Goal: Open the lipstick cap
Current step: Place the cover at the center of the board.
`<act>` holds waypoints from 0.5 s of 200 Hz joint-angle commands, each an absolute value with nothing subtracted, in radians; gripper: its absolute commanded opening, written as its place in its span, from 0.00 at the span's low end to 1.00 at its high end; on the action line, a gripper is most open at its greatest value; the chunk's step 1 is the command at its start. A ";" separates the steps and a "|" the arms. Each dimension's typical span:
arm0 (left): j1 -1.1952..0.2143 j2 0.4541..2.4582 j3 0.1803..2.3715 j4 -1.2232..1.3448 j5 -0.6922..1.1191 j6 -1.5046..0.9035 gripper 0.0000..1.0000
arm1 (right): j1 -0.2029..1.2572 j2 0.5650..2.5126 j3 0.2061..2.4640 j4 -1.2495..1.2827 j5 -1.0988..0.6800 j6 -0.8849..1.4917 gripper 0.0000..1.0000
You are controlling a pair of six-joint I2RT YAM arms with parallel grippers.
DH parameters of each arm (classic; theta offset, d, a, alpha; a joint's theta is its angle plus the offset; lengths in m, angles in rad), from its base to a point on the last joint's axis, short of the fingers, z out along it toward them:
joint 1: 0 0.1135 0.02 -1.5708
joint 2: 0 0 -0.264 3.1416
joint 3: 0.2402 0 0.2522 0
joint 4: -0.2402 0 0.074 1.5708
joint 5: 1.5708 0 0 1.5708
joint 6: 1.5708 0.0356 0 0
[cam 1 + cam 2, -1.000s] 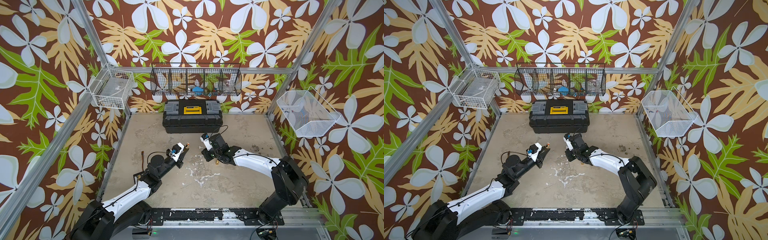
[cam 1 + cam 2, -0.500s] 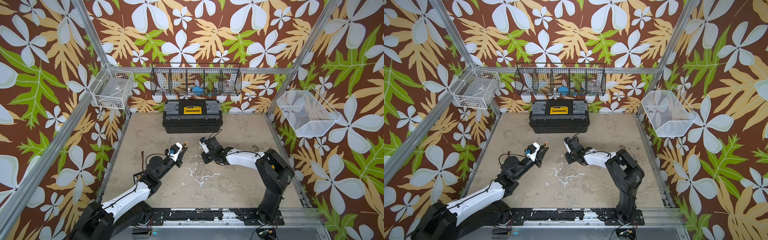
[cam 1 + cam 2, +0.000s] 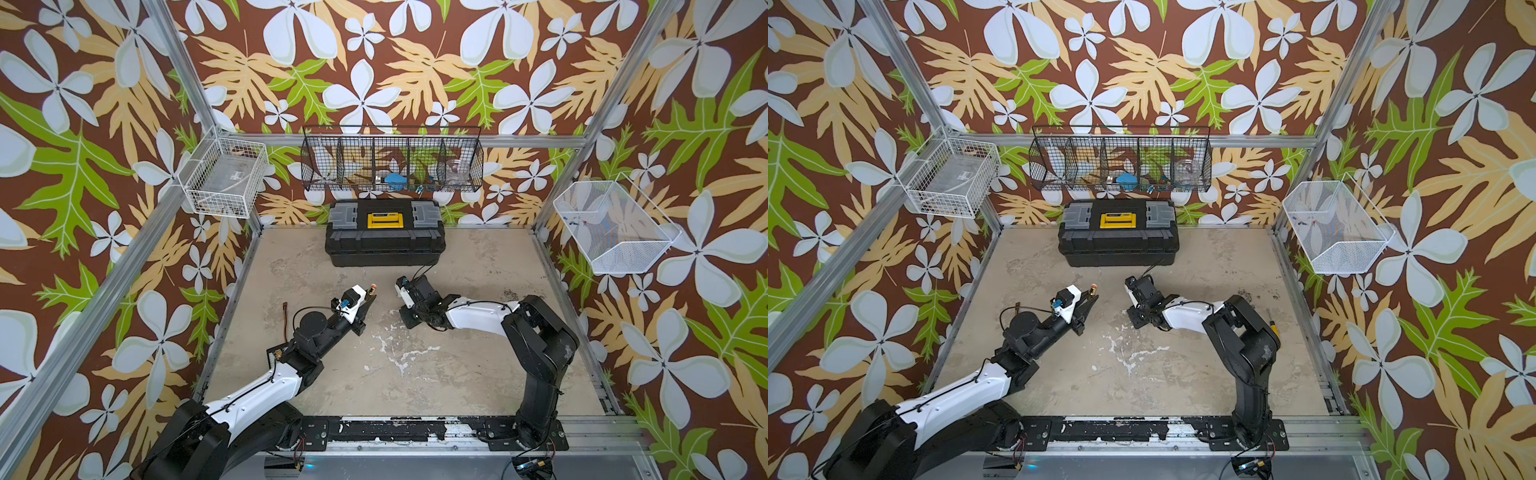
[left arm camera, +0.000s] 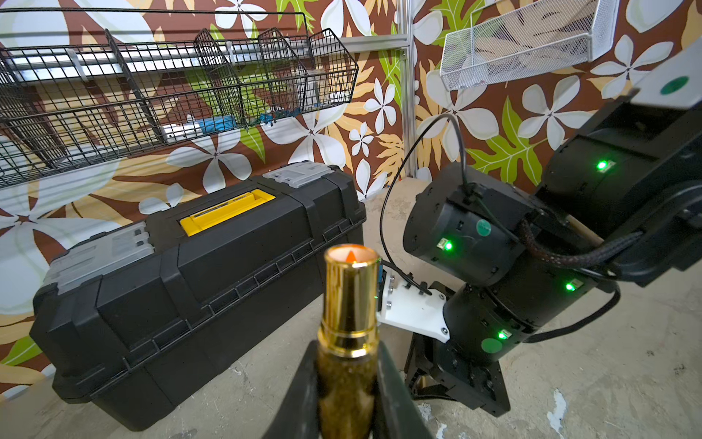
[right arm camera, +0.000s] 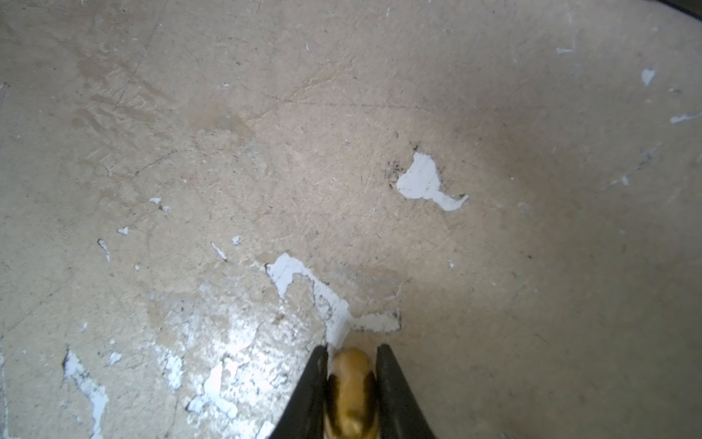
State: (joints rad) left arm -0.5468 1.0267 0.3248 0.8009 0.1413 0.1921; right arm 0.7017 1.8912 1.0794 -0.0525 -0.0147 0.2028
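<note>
- Dial: laid flat on the top views, 12 o'clock = far wall.
- Left pincer point(image 4: 346, 347): jaws narrow, clamped on the lower barrel of the lipstick tube point(image 4: 349, 292). The tube juts past the tips. Its gold collar is bare and the orange bullet shows at the mouth, i.e. no cap on it.
- Right pincer point(image 5: 351, 351): jaws narrow, one each side of the gold cap point(image 5: 351, 391), gripping it. The cap's rounded end pokes out toward the table point(image 5: 342, 152). Touching or just above: can't tell.
- Relation, in a top view: the tube tip point(image 3: 372, 287) lies at approx. 10–11 o'clock of the right pincer point(image 3: 409, 320), near but apart. The tube points to approx. 1–2 o'clock.
- Toolbox point(image 3: 384, 241): at 12 o'clock of the tube, apart from it, lid shut.
- Step (judged): cap & tube are separated, so the opening proper looks done. What is in hand is disposing of the cap, low over the worn surface by a white peeled patch point(image 5: 334, 311).
- Next move (judged): if the cap is to be set down, the right pincer should be at surface level before the jaws widen, else the round cap may roll. The left pincer needs a firm hold, w/ the soft bullet kept off the toolbox & the other arm.
</note>
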 commanded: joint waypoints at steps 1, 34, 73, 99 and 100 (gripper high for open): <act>-0.547 1.030 0.326 0.828 0.158 0.183 0.13 | 0.706 1.897 1.081 -0.054 -0.003 0.190 0.25; -0.548 1.033 0.328 0.825 0.158 0.184 0.13 | 0.711 1.897 1.080 -0.055 -0.006 0.182 0.29; -0.547 1.048 0.328 0.828 0.170 0.177 0.13 | 0.713 1.887 1.086 -0.071 -0.005 0.178 0.32; -0.548 1.049 0.333 0.819 0.175 0.182 0.13 | 0.713 1.863 1.088 -0.077 -0.017 0.182 0.38; -0.548 1.049 0.333 0.818 0.175 0.181 0.13 | 0.713 1.863 1.088 -0.077 -0.018 0.182 0.38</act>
